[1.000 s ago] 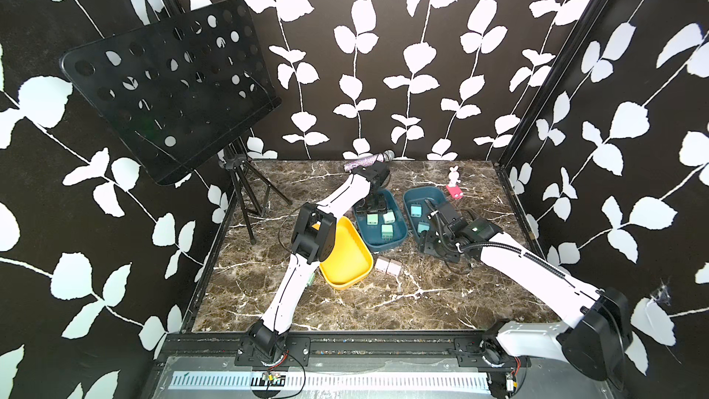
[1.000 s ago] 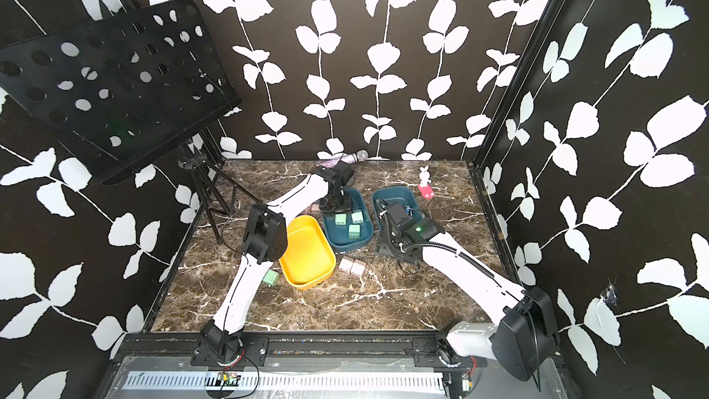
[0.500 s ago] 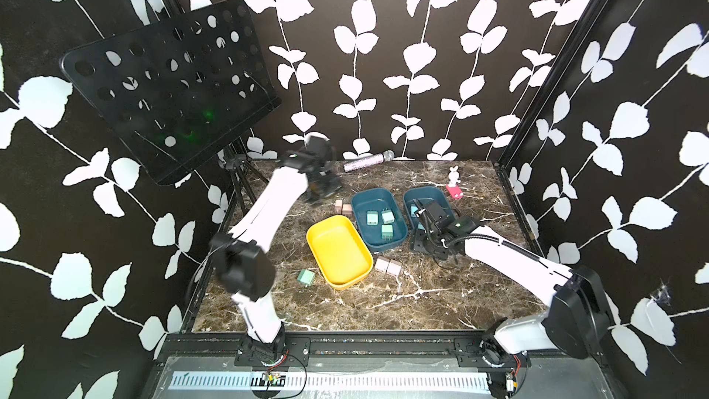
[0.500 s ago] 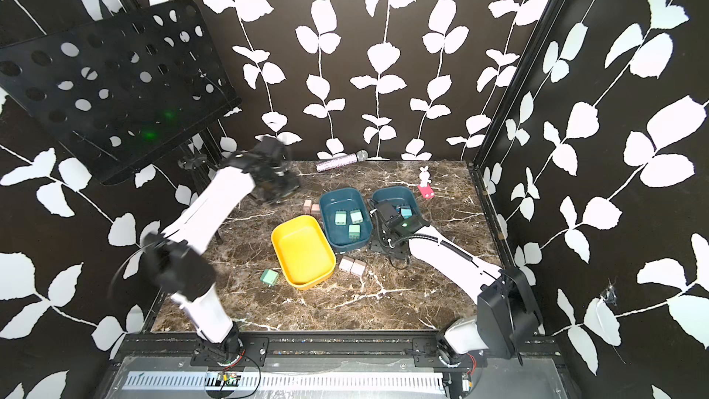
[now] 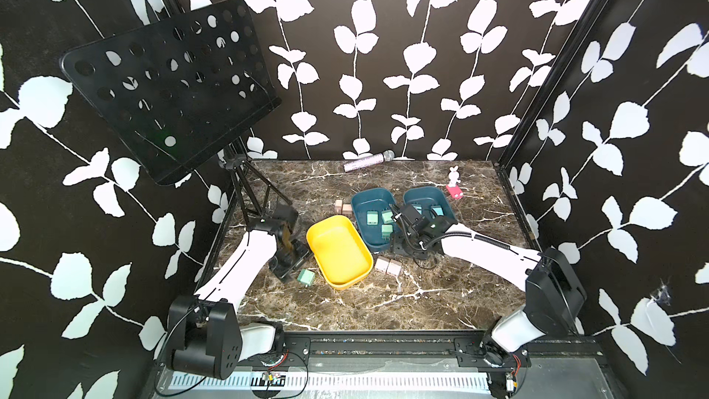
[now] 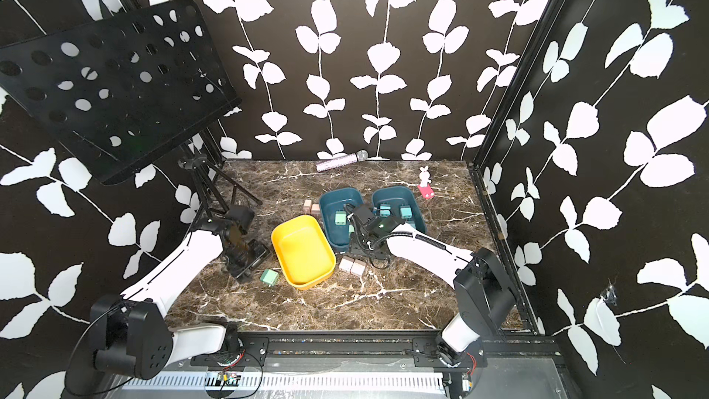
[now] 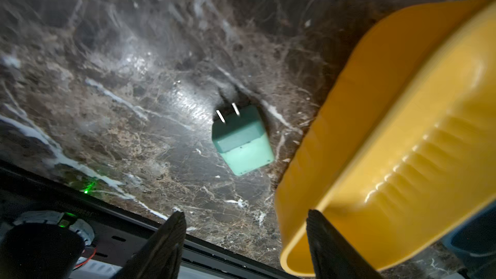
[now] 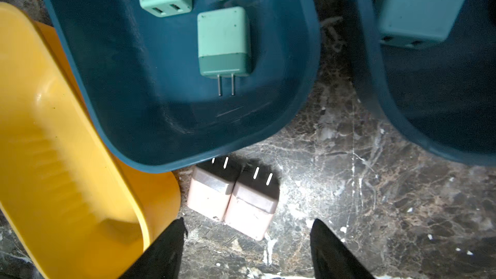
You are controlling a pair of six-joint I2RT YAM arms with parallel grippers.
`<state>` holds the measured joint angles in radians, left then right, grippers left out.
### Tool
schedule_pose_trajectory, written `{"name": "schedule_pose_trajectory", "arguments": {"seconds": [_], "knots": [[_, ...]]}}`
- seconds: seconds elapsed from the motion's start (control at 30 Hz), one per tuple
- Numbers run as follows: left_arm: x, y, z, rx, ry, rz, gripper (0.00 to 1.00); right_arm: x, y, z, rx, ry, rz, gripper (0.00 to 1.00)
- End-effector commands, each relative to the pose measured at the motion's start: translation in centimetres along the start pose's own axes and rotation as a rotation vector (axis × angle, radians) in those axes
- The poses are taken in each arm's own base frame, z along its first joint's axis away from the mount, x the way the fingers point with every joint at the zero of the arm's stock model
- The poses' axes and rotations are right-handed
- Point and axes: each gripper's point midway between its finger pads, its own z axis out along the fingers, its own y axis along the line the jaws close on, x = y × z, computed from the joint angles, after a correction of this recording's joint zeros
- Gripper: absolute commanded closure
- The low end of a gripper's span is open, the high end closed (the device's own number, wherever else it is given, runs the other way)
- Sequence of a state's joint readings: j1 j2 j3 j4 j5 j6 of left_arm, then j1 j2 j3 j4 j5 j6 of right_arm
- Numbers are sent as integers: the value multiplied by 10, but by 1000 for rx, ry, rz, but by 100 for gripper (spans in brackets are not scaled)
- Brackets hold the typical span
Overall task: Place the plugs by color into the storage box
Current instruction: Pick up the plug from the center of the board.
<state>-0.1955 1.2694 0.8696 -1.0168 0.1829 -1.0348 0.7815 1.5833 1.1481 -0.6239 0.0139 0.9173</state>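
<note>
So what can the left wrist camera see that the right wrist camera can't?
Only the left wrist camera: a lone green plug lying on the marble table. Only the right wrist camera: two pink plugs side by side, and three green plugs inside a blue box. Both: the yellow box and that table.

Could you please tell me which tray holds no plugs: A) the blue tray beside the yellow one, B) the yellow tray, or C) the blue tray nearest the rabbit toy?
B: the yellow tray is bare inside, while green plugs lie in the neighbouring blue tray and blue plugs in the farther blue tray.
</note>
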Motion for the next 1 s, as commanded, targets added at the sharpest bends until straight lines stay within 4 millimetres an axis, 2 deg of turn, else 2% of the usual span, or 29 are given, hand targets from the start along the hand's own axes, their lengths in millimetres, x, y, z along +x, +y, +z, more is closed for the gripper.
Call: {"name": "schedule_pose_trajectory", "arguments": {"seconds": [0.0, 0.13, 0.3, 0.77, 0.97], "knots": [[-10, -15, 6, 76, -31, -55, 27, -9, 13, -6, -25, -28, 13, 28], [-22, -17, 13, 52, -65, -54, 27, -8, 16, -7, -29, -29, 9, 28], [-26, -24, 30, 46, -42, -69, 27, -2, 12, -3, -15, -18, 9, 28], [-10, 5, 64, -18, 14, -152, 30, 4, 3, -2, 2, -16, 17, 28], [-6, 9, 56, -37, 22, -144, 32, 4, 1, -3, 5, -22, 25, 28]]}}
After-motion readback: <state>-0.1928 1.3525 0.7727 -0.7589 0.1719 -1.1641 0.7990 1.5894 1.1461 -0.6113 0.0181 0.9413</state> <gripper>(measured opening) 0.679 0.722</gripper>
